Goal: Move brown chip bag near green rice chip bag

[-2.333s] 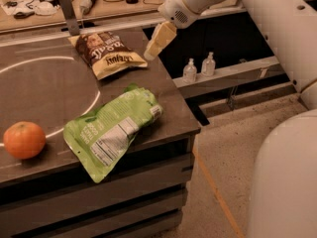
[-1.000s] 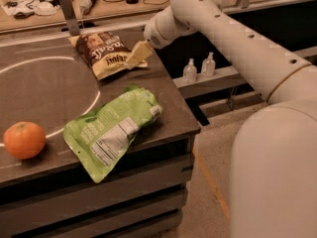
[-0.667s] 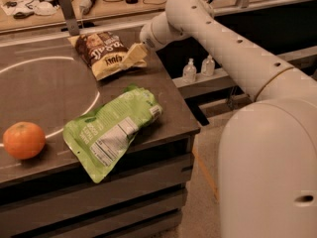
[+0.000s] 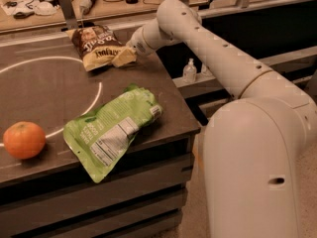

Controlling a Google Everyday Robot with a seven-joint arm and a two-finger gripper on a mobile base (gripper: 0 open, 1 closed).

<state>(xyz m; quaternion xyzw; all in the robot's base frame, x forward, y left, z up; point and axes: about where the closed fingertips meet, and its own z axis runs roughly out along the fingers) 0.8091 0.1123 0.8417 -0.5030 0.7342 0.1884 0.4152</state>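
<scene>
The brown chip bag (image 4: 95,44) lies crumpled at the back of the dark table (image 4: 44,103), dark brown on top with a tan lower band. The green rice chip bag (image 4: 111,130) lies flat near the table's front edge, label panel up, well apart from the brown bag. My gripper (image 4: 124,57) is low over the table at the brown bag's lower right corner, touching or nearly touching its edge. My white arm (image 4: 213,48) reaches in from the right.
An orange (image 4: 24,140) sits at the table's front left. A white circle line (image 4: 74,63) is painted on the table. A post (image 4: 66,6) and a cluttered bench stand behind. Small bottles (image 4: 189,71) stand on a lower shelf past the table's right edge.
My gripper has come down and moved left, from above the table's right back corner to the brown bag's lower right corner. The green bag and the orange have stayed put, but the brown bag has been pushed back slightly and crumpled.
</scene>
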